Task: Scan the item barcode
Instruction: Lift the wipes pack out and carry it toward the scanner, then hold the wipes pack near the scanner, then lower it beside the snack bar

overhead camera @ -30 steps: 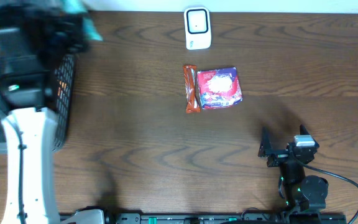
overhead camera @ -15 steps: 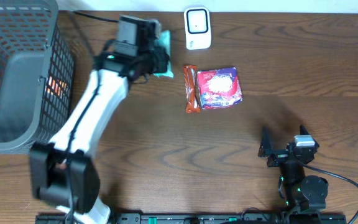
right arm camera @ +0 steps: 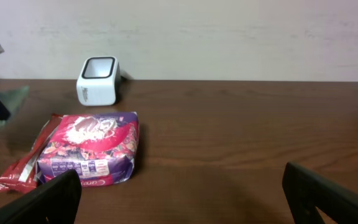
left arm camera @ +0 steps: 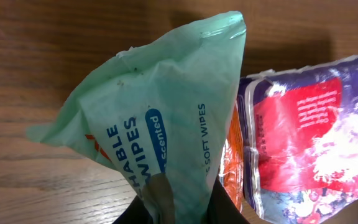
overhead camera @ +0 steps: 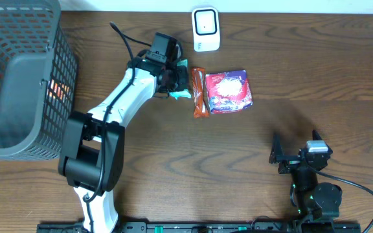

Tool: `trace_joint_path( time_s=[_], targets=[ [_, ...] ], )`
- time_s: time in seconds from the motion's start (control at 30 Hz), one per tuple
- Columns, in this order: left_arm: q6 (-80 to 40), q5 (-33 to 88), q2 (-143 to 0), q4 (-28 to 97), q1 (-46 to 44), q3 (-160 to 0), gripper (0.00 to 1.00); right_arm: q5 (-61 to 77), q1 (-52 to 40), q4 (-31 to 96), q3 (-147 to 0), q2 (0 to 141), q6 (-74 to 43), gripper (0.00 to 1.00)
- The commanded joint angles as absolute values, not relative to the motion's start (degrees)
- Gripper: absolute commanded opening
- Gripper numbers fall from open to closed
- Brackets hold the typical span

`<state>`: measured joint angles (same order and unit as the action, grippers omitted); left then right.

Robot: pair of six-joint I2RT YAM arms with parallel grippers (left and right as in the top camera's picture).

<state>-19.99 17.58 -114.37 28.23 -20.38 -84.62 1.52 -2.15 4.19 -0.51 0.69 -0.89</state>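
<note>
Nearest, the right gripper (overhead camera: 276, 150) rests with jaws wide apart. Mid-table, the left gripper (overhead camera: 173, 79) is clamped on a green wipes pack (left arm camera: 160, 118), just beside an orange snack bar (overhead camera: 198, 92). Farthest sits the scanner (overhead camera: 206, 29) — the pack probably needs carrying there, barcode side turned toward its window.

You are working at a shop-style checkout station set on a wooden table (overhead camera: 186, 162) against a plain wall (right arm camera: 229, 37). Identify it by the scanner (overhead camera: 206, 29), the plastic basket (overhead camera: 68, 90) and the packaged goods: wipes (left arm camera: 160, 124), snack bag (overhead camera: 228, 92), bar (overhead camera: 199, 94).
</note>
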Motion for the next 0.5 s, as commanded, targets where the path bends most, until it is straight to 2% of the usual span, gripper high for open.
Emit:
trace_joint_path(
  time_s=[0.0,0.4,0.47],
  targets=[
    [-21.3,16.8,-115.8,28.2,-21.6,-84.9,0.07,1.6,-1.8,4.3,-0.3,0.4,-1.7,0.99],
    [-21.3,14.3,-117.6,28.0,-22.9,-84.9,0.08,1.6,-1.8,4.3,-0.3,0.4,-1.7,0.99],
    [-21.3,14.3,-117.7,28.0,-23.2,-84.9,0.14,1.6,-1.8,4.3,-0.3,0.4,-1.7,0.99]
  ],
)
